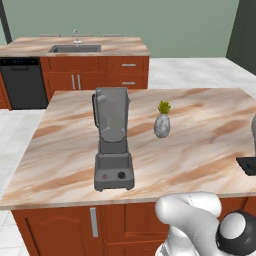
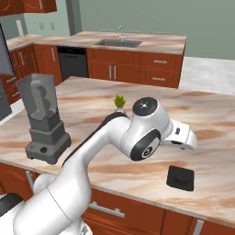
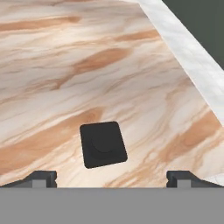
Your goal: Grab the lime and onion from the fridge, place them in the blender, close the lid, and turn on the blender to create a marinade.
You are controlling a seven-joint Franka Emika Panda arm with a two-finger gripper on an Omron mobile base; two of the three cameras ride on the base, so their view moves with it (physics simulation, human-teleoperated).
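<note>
with jaws spread wide, the gripper (image 3: 111, 177) is hovering over the lid (image 3: 103, 144) on the counter (image 3: 65, 65), probably lining up to descend and pinch it for the blender (image 1: 113, 140).

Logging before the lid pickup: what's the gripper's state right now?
Gripper: open, holding nothing, above the lid on the counter.

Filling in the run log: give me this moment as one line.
stage: reaching for lid | fingers: open, above lid | lid: flat on island counter, untouched | blender: jar uncovered
</note>
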